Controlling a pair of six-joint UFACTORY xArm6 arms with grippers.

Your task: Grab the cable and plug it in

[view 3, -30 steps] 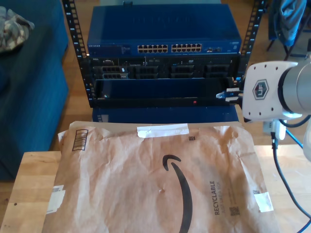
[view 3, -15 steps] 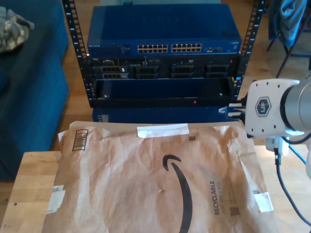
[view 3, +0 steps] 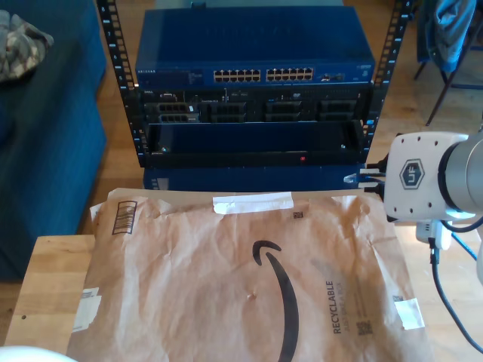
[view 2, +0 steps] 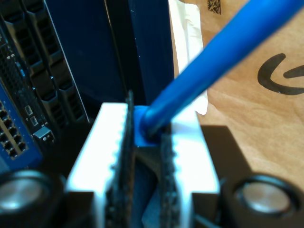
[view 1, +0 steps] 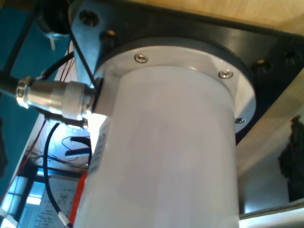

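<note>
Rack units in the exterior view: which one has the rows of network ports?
The top blue switch: two yellowish port blocks across its front. The black unit under it shows drive-bay grilles, and the slot below that is blank.

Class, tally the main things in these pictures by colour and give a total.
Blue: 2, cable and switch
Black: 1, rack
Brown: 1, paper mailer
White: 1, arm
Total: 5

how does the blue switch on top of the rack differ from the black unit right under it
The blue network switch has a blue face with two blocks of small pale ports; the black rack unit beneath has a dark face with larger bays. The switch sits on top. Both span the rack's width, fronts facing the brown paper mailer.
</note>
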